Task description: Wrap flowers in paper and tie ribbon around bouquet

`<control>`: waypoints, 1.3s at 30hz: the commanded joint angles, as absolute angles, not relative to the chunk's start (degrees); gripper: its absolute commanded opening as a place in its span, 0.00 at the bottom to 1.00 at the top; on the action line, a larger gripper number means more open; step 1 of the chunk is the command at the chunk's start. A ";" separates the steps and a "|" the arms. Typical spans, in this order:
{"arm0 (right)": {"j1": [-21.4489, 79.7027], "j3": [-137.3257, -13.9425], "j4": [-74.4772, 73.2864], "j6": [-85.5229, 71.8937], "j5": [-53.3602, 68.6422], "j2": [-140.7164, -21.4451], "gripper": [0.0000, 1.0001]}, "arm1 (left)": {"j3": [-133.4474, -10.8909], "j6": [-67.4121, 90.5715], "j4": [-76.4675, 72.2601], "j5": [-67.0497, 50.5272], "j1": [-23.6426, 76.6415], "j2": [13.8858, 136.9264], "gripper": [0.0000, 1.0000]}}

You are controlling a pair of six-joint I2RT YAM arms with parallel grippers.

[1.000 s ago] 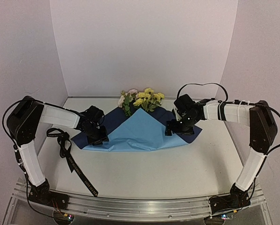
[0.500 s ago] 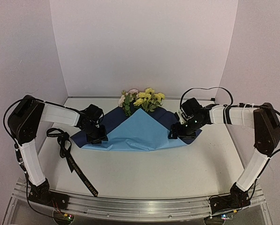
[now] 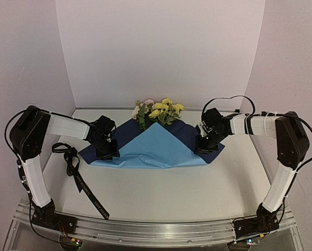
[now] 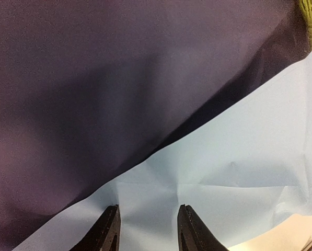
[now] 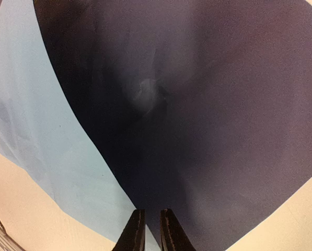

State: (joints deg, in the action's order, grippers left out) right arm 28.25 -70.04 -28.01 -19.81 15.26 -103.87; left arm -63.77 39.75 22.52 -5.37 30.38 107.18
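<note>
Pale worktop (image 3: 166,196) fills the floor of a plain white booth, with a metal rail (image 3: 145,230) along its near edge where both arms are bolted.

Nearest on the left lies the ribbon (image 3: 78,177), loose and well apart from the paper, its looped end toward the left wall. It is not needed until the wrap is made, so it seems parked out of the way.

Beyond it, the paper (image 3: 153,149) lies flat in the middle. A light blue flap is folded up to a point over the dark navy face.

The left tool (image 3: 107,154) sits low on the paper's left part. Its fingers (image 4: 110,230) stand apart with light blue sheet showing between them, gripping nothing. My guess is that it is pinning that side so the sheet cannot slide.

The right tool (image 3: 205,148) is down at the navy right corner. Its fingers stand almost together with only a thin slit between. I cannot tell whether they have nipped the paper. The likely aim is to fold that corner across.

Farther back, the flowers (image 3: 158,111) rest on the paper's far edge. Their blooms show just past the blue point, and the stems are hidden under the flap.

Behind them rises the bare back wall (image 3: 161,52).
</note>
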 commanded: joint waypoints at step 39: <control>23.35 -62.75 -17.40 -11.00 35.61 -100.30 0.59 | -65.75 35.67 26.14 -3.25 29.09 109.06 0.39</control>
State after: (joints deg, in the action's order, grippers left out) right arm 23.23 -61.91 -19.32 -12.31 32.02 -99.47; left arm -64.90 36.82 24.01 -5.19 29.93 107.77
